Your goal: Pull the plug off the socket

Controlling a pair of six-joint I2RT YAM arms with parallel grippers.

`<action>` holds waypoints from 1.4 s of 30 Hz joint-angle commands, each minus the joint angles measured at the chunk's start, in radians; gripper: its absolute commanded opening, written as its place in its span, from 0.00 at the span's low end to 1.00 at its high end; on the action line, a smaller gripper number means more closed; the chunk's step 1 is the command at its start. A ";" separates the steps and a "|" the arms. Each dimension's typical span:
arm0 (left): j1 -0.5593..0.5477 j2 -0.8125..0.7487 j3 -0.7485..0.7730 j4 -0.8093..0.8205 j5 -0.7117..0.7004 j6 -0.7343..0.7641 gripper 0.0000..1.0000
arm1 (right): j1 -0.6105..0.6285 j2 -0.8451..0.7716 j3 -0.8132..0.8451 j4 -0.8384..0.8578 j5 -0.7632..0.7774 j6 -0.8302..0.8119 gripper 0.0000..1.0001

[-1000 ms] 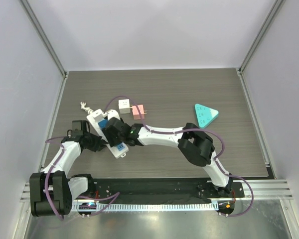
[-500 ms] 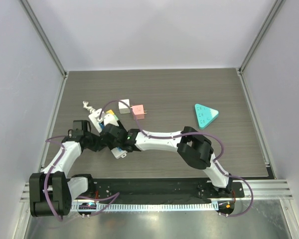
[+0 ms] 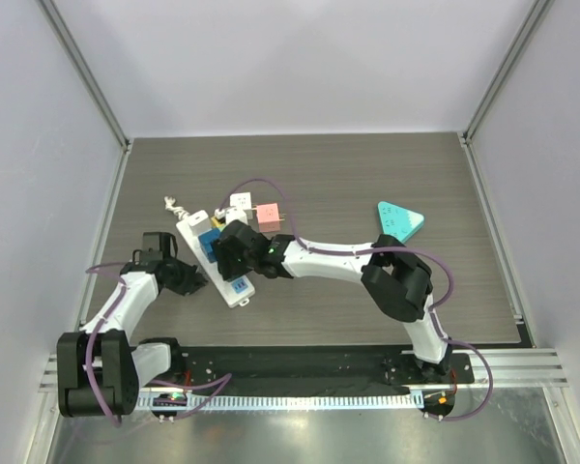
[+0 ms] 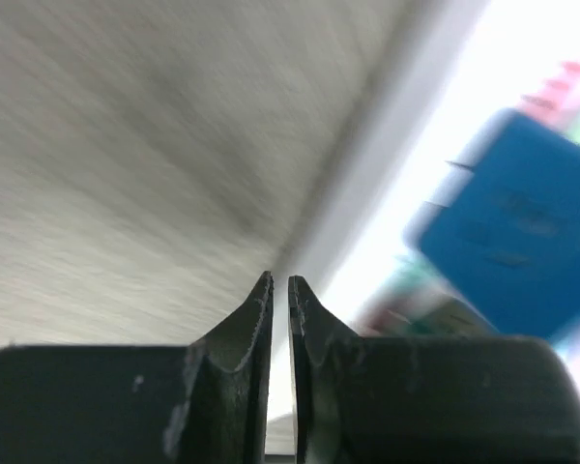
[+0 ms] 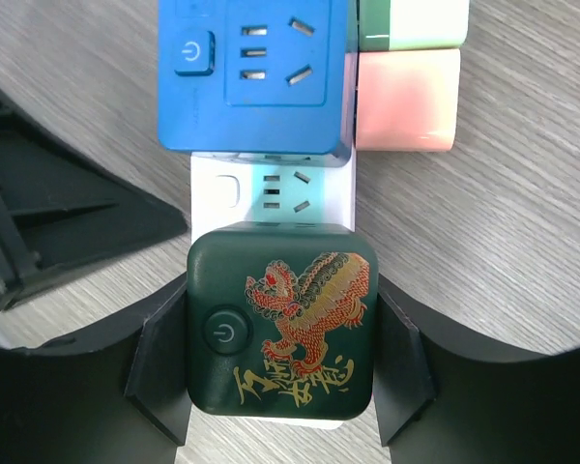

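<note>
A white socket strip (image 3: pixel 234 285) lies slanted on the table's left half, with a blue plug (image 3: pixel 207 242) seated in it. In the right wrist view a dark green plug (image 5: pixel 280 319) with a red and gold lion sits over the strip (image 5: pixel 271 188), just below the blue plug (image 5: pixel 254 72). My right gripper (image 5: pixel 280 338) is shut on the green plug, one finger (image 5: pixel 159 358) flat on each side. From above, the right gripper (image 3: pixel 230 249) hides that plug. My left gripper (image 3: pixel 193 281) is shut and empty at the strip's left edge; its tips (image 4: pixel 279 282) sit near the strip's white side (image 4: pixel 406 184).
A pink plug (image 3: pixel 268 216) and a white cube (image 3: pixel 240 202) lie just behind the strip, and other small pink (image 5: pixel 406 97) and mint blocks show beside the blue plug in the right wrist view. A teal triangular piece (image 3: pixel 400 221) lies to the right. The strip's cord end (image 3: pixel 172 205) points back left.
My right gripper has moved back and slightly right along the strip, still holding the green plug. The left gripper stays shut beside the strip.
</note>
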 commanded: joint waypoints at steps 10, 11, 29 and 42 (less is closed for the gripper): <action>0.005 -0.010 0.011 -0.108 -0.124 0.055 0.11 | 0.098 -0.114 0.101 0.039 0.266 -0.188 0.01; 0.003 -0.013 0.014 -0.110 -0.111 0.057 0.12 | 0.097 -0.112 0.101 0.039 0.263 -0.186 0.01; 0.005 -0.289 0.138 -0.256 -0.026 0.089 0.21 | -0.136 -0.331 -0.112 0.078 -0.030 -0.005 0.01; 0.026 -0.217 0.112 -0.161 0.005 0.098 0.24 | -0.656 -0.401 -0.456 0.277 -0.580 0.033 0.05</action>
